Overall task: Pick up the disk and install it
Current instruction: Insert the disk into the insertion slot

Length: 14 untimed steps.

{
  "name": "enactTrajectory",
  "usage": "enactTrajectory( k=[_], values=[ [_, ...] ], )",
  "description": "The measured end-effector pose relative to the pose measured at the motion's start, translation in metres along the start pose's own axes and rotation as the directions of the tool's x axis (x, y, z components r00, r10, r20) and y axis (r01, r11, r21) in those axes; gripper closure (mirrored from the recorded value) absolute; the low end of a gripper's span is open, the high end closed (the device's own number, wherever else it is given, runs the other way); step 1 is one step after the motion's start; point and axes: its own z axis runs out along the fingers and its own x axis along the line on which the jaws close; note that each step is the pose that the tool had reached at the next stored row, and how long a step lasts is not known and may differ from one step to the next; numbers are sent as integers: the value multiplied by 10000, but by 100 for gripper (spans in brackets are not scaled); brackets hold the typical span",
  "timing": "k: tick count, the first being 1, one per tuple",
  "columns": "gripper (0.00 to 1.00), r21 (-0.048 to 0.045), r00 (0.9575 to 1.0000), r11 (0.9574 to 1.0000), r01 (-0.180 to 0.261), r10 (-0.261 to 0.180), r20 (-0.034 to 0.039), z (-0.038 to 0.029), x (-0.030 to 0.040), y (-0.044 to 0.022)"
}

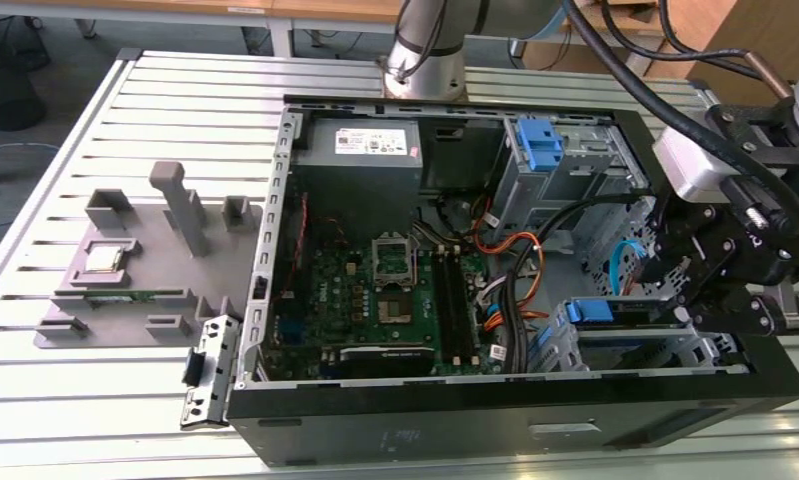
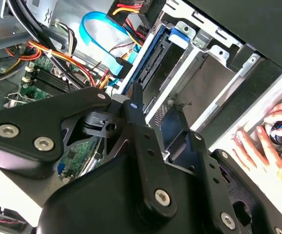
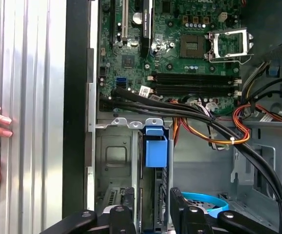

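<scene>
- Trouble in the exterior view would be a jam. The disk point(image 1: 613, 315) stands on edge in the drive cage point(image 1: 699, 352) low on the exterior view's right, inside the open computer case point(image 1: 506, 430) lying on the desk point(image 1: 172, 100). The claw point(image 1: 693, 300) hangs just over it. I cannot tell whether it is clamped on the disk or standing free. If the disk is not fully home, a push off the slot's line could wedge its blue frame against the cage wall.
- Second wrist view: the claw point(image 2: 165, 114) sits at the disk's point(image 2: 148, 58) blue edge, with a blue data cable point(image 2: 102, 27) and orange wires point(image 2: 58, 53) close by. Sideways drift could snag those leads or pinch one against the cage. A hand point(image 2: 270, 141) rests on the desk just beside the case. It is near the arm's links and could be struck.
- First wrist view: the disk's point(image 3: 155, 148) blue tab sits about level with the cage point(image 3: 112, 156) rim, with the claw point(image 3: 153, 212) astride the disk. A black cable bundle point(image 3: 199, 116) crosses just past the tab, and a crooked pull could drag the disk into it.
</scene>
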Motion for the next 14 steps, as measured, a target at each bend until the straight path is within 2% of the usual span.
enactTrajectory(
  k=[5, 11, 14],
  values=[
    [58, 33, 10000, 10000, 23, -23, 0, 38, -102, 14],
    [58, 96, 10000, 9999, 60, -60, -1, 69, -111, 23],
    [58, 98, 10000, 9999, 64, -64, -1, 66, -112, 24]
  ],
)
